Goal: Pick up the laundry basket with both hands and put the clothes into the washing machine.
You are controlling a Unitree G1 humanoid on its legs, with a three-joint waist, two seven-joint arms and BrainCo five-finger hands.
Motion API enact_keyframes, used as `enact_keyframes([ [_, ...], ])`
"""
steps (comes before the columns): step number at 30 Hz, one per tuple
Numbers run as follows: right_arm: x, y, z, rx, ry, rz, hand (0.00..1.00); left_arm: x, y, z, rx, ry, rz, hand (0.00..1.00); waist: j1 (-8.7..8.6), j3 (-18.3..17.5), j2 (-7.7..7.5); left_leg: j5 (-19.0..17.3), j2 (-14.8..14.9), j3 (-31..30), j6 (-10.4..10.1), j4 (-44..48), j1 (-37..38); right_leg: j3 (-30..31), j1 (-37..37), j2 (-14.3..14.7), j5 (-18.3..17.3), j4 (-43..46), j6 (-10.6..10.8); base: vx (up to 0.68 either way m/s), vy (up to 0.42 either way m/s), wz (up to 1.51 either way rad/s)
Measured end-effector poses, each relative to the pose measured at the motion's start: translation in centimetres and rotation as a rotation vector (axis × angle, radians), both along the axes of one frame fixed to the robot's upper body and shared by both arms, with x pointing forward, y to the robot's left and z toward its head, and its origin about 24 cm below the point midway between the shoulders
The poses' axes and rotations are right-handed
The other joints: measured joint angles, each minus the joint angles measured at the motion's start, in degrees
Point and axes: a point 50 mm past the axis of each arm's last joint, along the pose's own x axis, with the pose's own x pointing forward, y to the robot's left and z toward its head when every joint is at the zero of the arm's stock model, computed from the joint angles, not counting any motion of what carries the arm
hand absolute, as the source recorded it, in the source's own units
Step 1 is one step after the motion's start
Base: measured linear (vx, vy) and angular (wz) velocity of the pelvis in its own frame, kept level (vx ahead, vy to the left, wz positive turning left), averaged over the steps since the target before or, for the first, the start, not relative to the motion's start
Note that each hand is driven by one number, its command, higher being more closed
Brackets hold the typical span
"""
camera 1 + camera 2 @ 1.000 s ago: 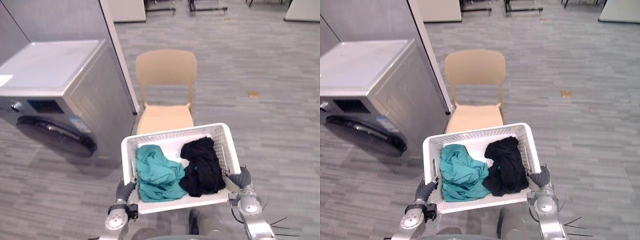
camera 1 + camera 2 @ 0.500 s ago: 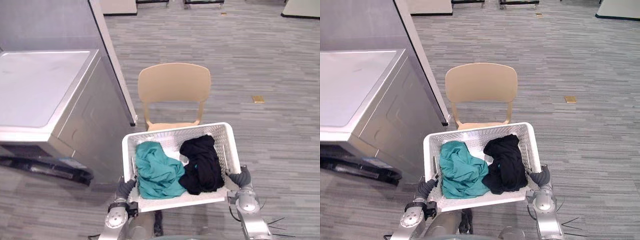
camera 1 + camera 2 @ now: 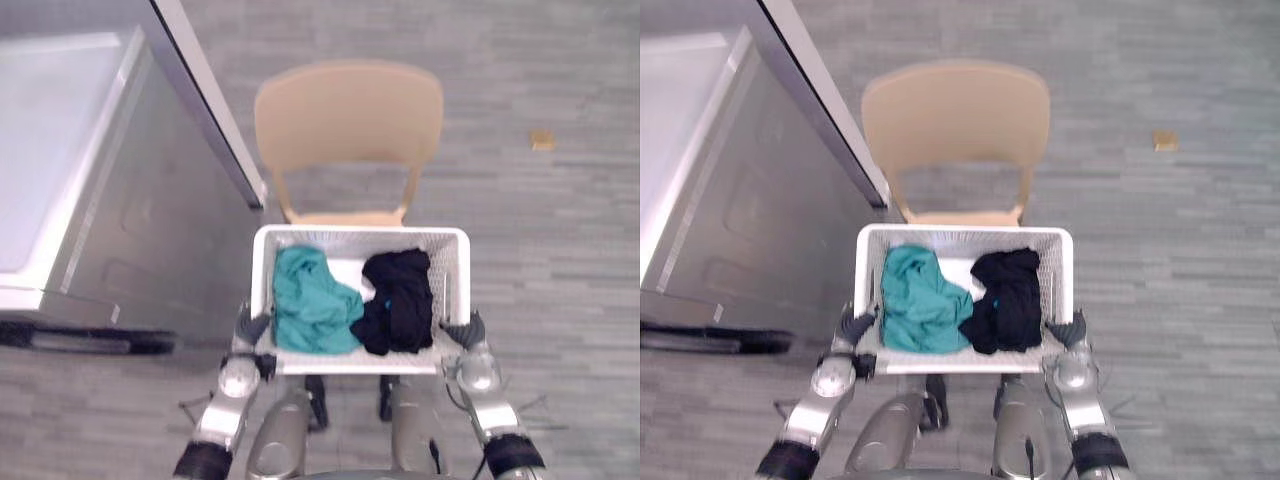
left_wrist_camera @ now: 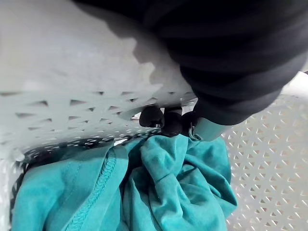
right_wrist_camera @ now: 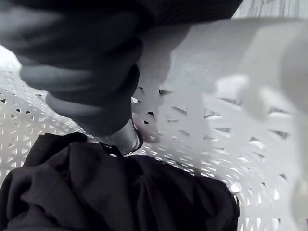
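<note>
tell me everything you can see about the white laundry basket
The laundry basket is white plastic, rectangular, with walls perforated in a small triangle lattice and a solid rim. It is held level off the floor, the left hand and right hand hooked over its left and right sides. Inside lie a crumpled teal garment on the left and a black garment on the right. A tan chair stands just beyond it.

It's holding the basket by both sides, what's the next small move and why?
Probably lower the basket onto the tan chair, keeping it level: the left hand and right hand grip its sides, teal garment and black garment inside, and the chair stands just ahead.
</note>
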Motion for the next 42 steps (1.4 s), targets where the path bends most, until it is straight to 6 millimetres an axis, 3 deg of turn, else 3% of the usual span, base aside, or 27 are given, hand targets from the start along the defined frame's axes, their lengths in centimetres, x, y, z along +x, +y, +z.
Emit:
enact_keyframes([
  [1,1.0,0.0,0.8,-0.002,-0.029,-0.01,0.0,1.4,0.0,0.8,0.008,-0.022,0.01,0.0,0.03,1.4,-0.15,-0.01,0.29,-0.1,-0.01,1.17,-2.54,-0.33,-2.16,0.0,0.26,0.78,-0.19,-0.12,-0.024,0.13],
  [4,3.0,0.4,1.9,0.023,-0.056,-0.02,0.0,3.8,0.3,2.1,0.018,-0.047,0.042,0.0,0.81,2.52,-0.15,-0.12,1.03,-0.02,-0.15,2.78,-6.27,-0.55,-5.14,0.39,0.74,1.31,-0.56,-0.1,-0.01,0.0],
  [6,5.0,1.7,4.1,0.068,-0.136,-0.006,0.0,6.1,1.0,4.4,0.015,-0.113,0.122,0.0,1.29,2.75,-0.19,-0.15,2.11,-0.13,-0.2,4.69,-9.93,-1.09,-8.04,1.02,1.25,1.72,-1.03,-0.1,-0.042,-0.02],
  [9,6.9,3.0,7.0,0.118,-0.25,0.011,0.0,7.6,2.0,6.4,0.001,-0.162,0.204,0.0,1.4,3.59,-0.19,-0.34,3.58,-0.21,-0.47,5.86,-11.79,-1.79,-8.98,2.1,1.82,1.49,-1.76,-0.08,-0.056,-0.02],
  [15,7.3,3.9,8.8,0.191,-0.359,0.011,0.0,7.9,1.9,7.1,0.004,-0.194,0.23,0.0,2.08,3.62,-0.17,-0.2,4.32,-0.45,-0.85,5.23,-12.21,-2.56,-8.98,2.72,2.07,0.59,-2.16,-0.02,-0.039,0.02],
  [20,6.0,3.9,7.5,0.236,-0.347,-0.005,0.0,7.6,1.7,6.7,-0.016,-0.183,0.237,0.0,2.93,3.62,-0.18,0.13,4.3,-0.24,-1.12,3.68,-9.37,-2.71,-6.34,2.86,2.08,-0.53,-2.17,0.05,-0.014,0.01],
  [24,4.0,4.0,5.2,0.307,-0.297,-0.045,0.0,6.2,2.4,5.5,-0.036,-0.172,0.267,0.0,3.03,3.63,-0.2,0.11,4.19,0.24,-1.14,2.46,-6.94,-2.65,-4.28,2.83,2.01,-1.2,-2.15,0.05,-0.001,0.0],
  [30,-0.2,0.3,3.0,0.293,-0.264,-0.176,0.0,2.4,4.7,2.3,-0.055,-0.106,0.335,0.0,3.0,3.8,-0.51,-0.48,3.89,0.61,-1.89,1.37,-2.18,-2.29,-0.06,2.68,0.84,-1.21,-2.07,0.02,0.003,0.01],
  [34,-2.5,-1.2,1.4,0.272,-0.207,-0.208,0.0,-0.3,5.7,0.3,-0.081,-0.052,0.345,0.0,3.06,3.8,-0.56,-0.77,3.78,0.94,-2.02,-0.28,0.46,-2.32,1.95,2.65,-0.04,-1.34,-1.99,0.01,-0.027,0.04],
  [37,-6.2,-2.6,-1.2,0.271,-0.092,-0.243,0.0,-4.7,6.3,-2.5,-0.116,0.047,0.371,0.0,3.1,3.45,-0.77,-0.91,3.47,0.83,-1.82,-2.87,4.86,-3.18,6.34,2.48,-1.48,-2.11,-1.75,0.07,-0.038,0.13],
  [38,-6.9,-2.7,-1.7,0.27,-0.07,-0.254,0.0,-5.4,6.4,-3.0,-0.133,0.068,0.383,0.0,3.07,2.96,-0.8,-0.95,3.39,0.79,-1.82,-3.33,5.36,-3.52,6.94,2.46,-1.67,-2.53,-1.77,0.1,-0.028,0.23],
  [42,-10.9,-3.0,-5.4,0.308,0.122,-0.275,0.0,-9.5,5.9,-6.4,-0.207,0.228,0.393,0.0,3.09,-1.81,-1.77,0.08,2.57,-0.34,-2.52,-6.49,9.04,-5.96,10.37,1.59,-3.11,-3.37,-1.43,0.18,-0.023,0.3],
])
